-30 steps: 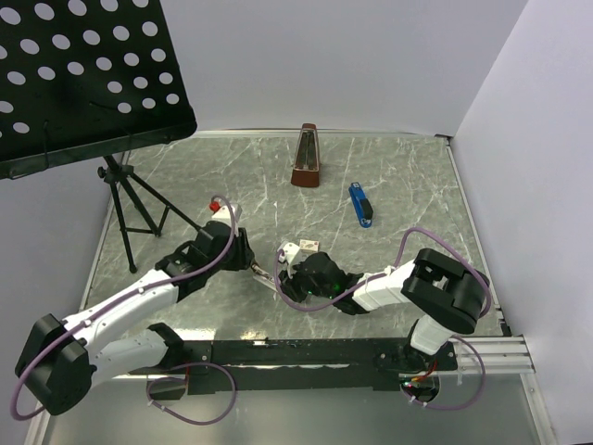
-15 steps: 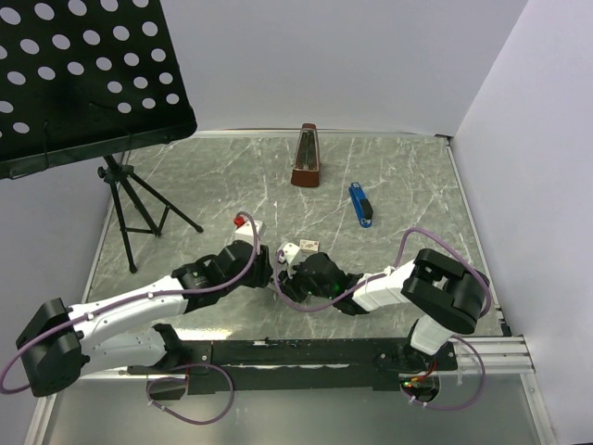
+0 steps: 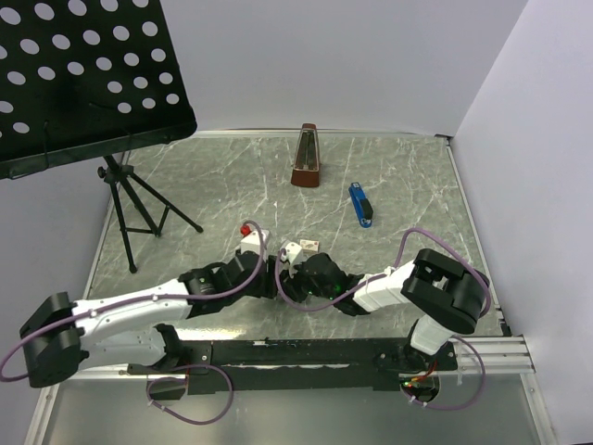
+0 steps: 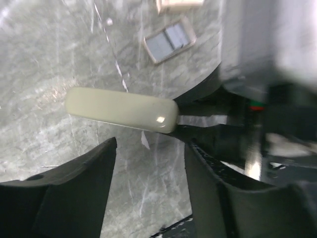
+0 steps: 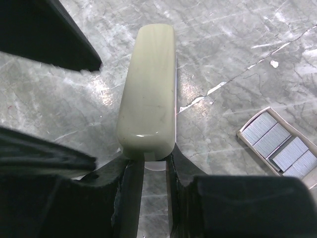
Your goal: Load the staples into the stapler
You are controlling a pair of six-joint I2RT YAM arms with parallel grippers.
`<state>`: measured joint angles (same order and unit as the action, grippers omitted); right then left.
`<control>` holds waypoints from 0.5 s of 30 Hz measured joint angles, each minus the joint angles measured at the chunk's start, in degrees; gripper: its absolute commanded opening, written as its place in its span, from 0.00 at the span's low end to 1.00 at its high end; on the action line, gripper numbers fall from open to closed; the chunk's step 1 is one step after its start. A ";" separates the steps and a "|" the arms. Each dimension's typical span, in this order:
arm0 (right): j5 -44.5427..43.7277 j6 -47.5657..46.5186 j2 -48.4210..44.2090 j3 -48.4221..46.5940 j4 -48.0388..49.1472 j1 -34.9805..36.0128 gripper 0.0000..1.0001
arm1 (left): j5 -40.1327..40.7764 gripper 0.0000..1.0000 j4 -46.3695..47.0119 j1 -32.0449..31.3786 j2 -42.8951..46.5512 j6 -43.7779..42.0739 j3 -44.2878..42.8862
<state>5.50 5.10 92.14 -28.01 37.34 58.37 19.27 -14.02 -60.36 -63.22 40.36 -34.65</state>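
Two hands meet at the cream stapler (image 5: 148, 84): the right hand (image 5: 151, 171) is clamped on its rear end, while the left hand (image 4: 148, 163) hovers just beside its long flank, fingers spread wide apart. Staples (image 5: 280, 144) lie in their opened box on the grey marbled tabletop (image 5: 223, 49), near the stapler's gripped end but clear of it, silvery strips facing up.

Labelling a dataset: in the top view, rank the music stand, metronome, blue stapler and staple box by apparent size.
1. music stand
2. metronome
3. blue stapler
4. staple box
The raised stand is nearer the camera, which exaggerates it.
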 measured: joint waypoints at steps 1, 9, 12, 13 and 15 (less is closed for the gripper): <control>-0.07 0.00 0.00 0.02 0.00 0.00 0.23 | 0.46 0.66 -0.26 -0.02 1.09 0.24 0.00; -0.28 0.42 -0.20 0.17 -0.09 0.00 0.35 | 6.05 0.76 -1.81 2.14 15.21 1.29 0.00; -0.26 0.42 -0.63 0.17 -0.90 0.00 0.40 | 7.61 0.77 -3.06 4.94 20.37 0.76 -0.04; -0.26 0.44 -1.01 0.20 -1.44 0.00 0.41 | 8.04 0.78 -3.61 5.97 21.97 0.55 -0.04; -0.28 0.61 -1.73 0.22 -2.54 0.00 0.44 | 8.90 0.78 -4.70 8.37 24.63 -0.61 -0.11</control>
<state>5.21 5.72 90.41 -27.79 34.81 58.37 28.16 -18.72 -51.99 -38.59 39.75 -34.76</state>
